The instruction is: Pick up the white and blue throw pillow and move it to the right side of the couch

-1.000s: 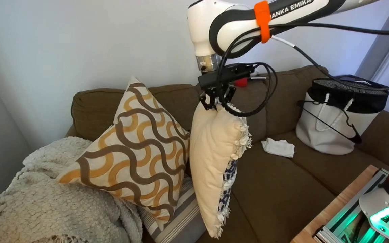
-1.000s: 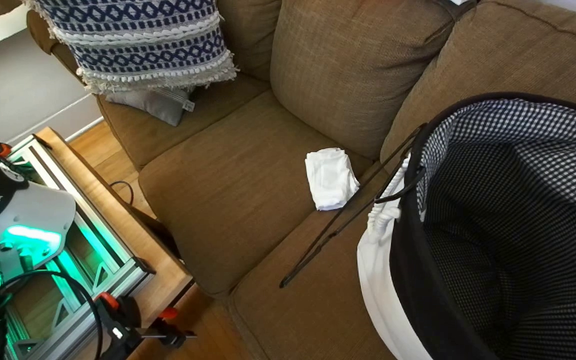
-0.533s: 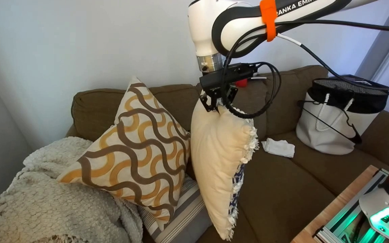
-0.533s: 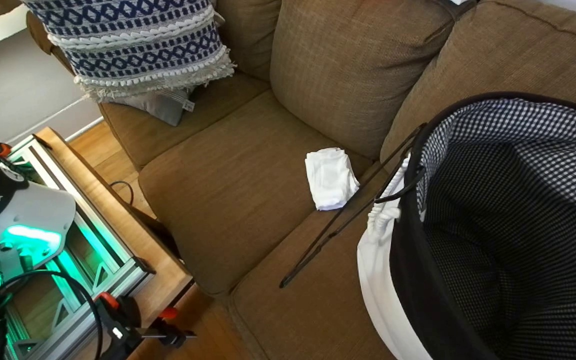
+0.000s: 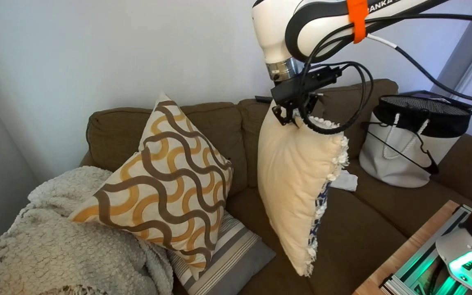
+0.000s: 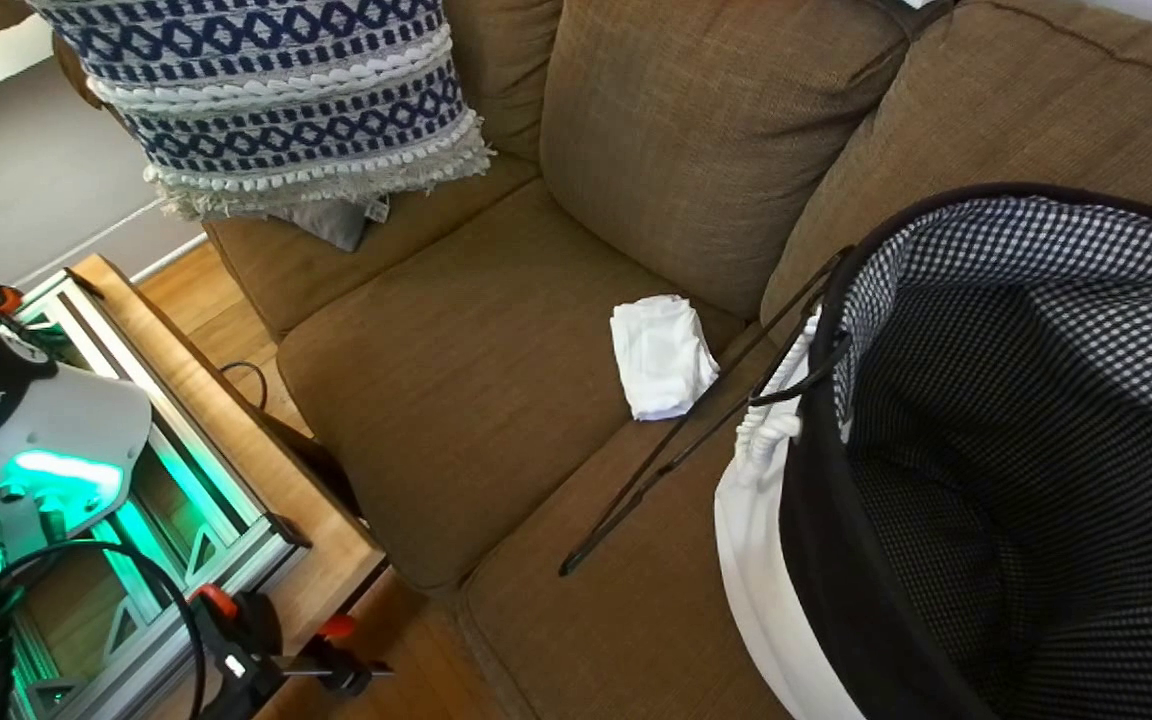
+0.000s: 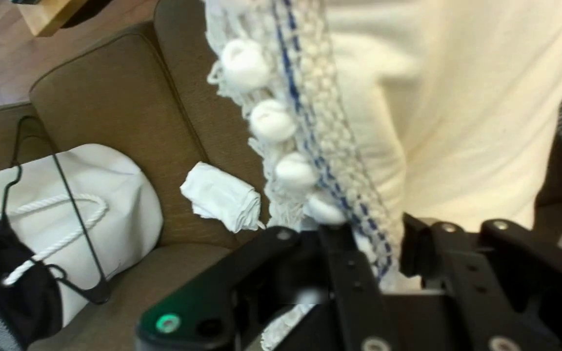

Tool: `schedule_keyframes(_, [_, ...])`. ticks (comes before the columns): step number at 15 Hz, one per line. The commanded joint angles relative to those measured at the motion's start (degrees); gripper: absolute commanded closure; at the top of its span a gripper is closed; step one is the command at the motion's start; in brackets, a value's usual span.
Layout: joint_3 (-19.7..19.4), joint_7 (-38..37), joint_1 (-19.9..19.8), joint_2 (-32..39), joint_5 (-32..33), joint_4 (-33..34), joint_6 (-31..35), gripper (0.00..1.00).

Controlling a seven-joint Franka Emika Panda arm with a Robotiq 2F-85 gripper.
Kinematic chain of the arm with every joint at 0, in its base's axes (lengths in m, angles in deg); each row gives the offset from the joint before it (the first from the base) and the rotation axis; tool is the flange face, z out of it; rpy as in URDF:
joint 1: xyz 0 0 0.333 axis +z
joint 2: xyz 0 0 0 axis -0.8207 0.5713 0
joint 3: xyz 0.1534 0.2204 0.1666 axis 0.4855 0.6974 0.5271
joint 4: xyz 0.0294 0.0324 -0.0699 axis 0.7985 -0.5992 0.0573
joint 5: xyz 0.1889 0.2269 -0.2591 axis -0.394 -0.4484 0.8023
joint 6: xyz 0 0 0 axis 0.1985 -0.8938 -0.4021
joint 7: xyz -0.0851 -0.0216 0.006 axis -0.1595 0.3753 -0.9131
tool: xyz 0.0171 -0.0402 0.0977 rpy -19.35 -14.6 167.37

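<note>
Pincer (image 7: 374, 246): gripping your white and blue throw pillow (image 5: 293, 184) by its top edge, fabric pinched between the jaws.
Pillow's place: hanging at 6 o'clock from your pincer in an exterior view, the couch (image 5: 215, 123) behind it; in an exterior view you see its patterned face (image 6: 276, 110) toward 10 o'clock.
Wavy-print pillow (image 5: 170, 176): 9 o'clock from the one you hold, couch showing between them.
Striped cushion (image 5: 236, 258): between 7 and 8 o'clock, partly covered by the wavy-print pillow.
White cloth (image 5: 347, 181): 3 o'clock, partly hidden by your pillow.
Hamper (image 5: 408, 170): 2 o'clock, on the couch.
</note>
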Motion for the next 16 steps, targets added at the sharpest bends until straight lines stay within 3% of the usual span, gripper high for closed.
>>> schedule_keyframes(1, [1.28, 0.42, -3.5, -10.86, 5.13, -6.04, -6.24, 0.96])
schedule_keyframes(5, [1.39, 6.98, -8.34, -18.58, 8.67, -10.08, -13.28, 0.96])
schedule_keyframes(11, [-0.37, 23.08, -16.11, -32.91, 9.4, -22.4, -12.97, 0.96])
schedule_keyframes(14, [-2.14, 25.64, -20.54, -36.09, 10.35, -26.22, -10.01, 0.96])
schedule_keyframes(15, [0.15, 23.84, -20.05, -31.54, 8.07, -23.44, -11.25, 0.86])
schedule_keyframes(16, [-0.44, 24.46, -21.2, -32.74, 8.09, -24.79, -10.44, 0.86])
